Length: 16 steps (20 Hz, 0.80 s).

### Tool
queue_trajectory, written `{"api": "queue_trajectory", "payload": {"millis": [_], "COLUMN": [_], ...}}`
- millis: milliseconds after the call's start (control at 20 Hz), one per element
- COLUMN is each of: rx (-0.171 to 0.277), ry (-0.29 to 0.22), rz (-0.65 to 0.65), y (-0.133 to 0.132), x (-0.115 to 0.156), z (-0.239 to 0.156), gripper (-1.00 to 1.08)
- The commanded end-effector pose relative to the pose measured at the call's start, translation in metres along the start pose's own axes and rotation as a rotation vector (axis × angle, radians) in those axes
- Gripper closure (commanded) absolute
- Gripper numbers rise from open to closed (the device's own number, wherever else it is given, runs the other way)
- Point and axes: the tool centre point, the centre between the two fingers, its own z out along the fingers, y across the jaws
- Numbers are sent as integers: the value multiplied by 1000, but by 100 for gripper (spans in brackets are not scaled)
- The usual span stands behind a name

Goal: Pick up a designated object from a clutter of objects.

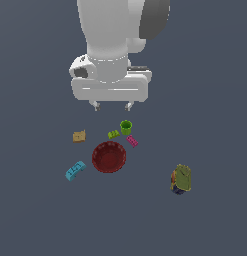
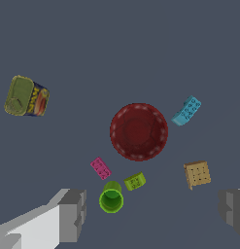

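In the exterior view the arm hangs high above the dark counter (image 1: pixel 215 100), its fingers (image 1: pixel 112 105) spread apart with nothing between them. Below them lies the clutter: a green cup (image 1: pixel 126 127), a lime brick (image 1: pixel 113 134) just beside the cup, a magenta brick (image 1: pixel 132 141), and a dark red ribbed bowl (image 1: pixel 109 157). A tan block (image 1: pixel 79 136) sits toward the exterior view's left. The cyan brick (image 1: pixel 75 170) lies on the counter beside the bowl, on the exterior view's left of it, well apart from the fingers and lower in the picture than every other toy but the olive-green canister (image 1: pixel 181 179), which stands alone off to the exterior view's right.

In the wrist view the two fingertips (image 2: pixel 73 214) frame the picture's lower corners, wide apart and empty. The green cup (image 2: pixel 111 199) is nearest them, with the lime brick (image 2: pixel 135 181) and magenta brick (image 2: pixel 100 168) close by. The bowl (image 2: pixel 139 131) lies beyond, and the cyan brick (image 2: pixel 186 110) past its rim, near it but not touching, far from both fingers. The tan block (image 2: pixel 197 174) and canister (image 2: pixel 26 96) lie to opposite sides.
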Motion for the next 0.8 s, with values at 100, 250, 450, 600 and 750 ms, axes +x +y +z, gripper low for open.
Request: {"api": "queue_trajectory", "payload": {"millis": [100,250,450,600,750], "rx": [-6,-5,-5,-2,2], "ry": [1,1,1,1,0], "rz": [11,7,10,25,49], "y": [8,6,7,10,15], "x": [1,0,1,5,11], "z": [1,0,1,6,13], "gripper": [-92,-92,-92,-92,-92]}}
